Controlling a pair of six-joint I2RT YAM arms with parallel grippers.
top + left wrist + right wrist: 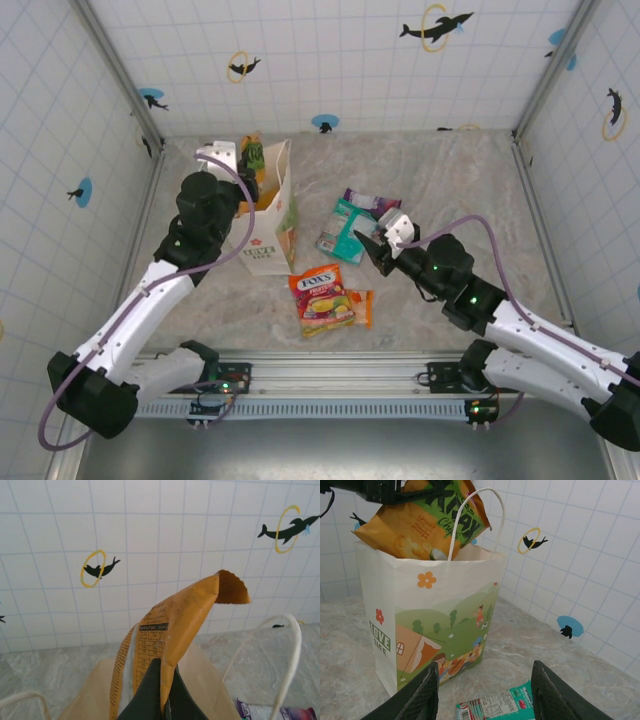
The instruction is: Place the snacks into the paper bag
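The red FOX'S packet (322, 292) and a small orange packet (362, 307) are lying nearest to the arm bases. Behind them, the right gripper (485, 695) is hovering partly open, holding nothing, high over the teal packet (497, 705). Farther away, the left gripper (161, 680) is pinching the orange chips packet (185, 615) at the mouth of the upright paper bag (440, 625).

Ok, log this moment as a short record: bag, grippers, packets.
paper bag: upright, left part of the table
left gripper: shut on orange chip packet, held at the bag's mouth
right gripper: open, raised, over the teal packet
loose on table: FOX'S packet, small orange packet beside it, teal packet, purple packet
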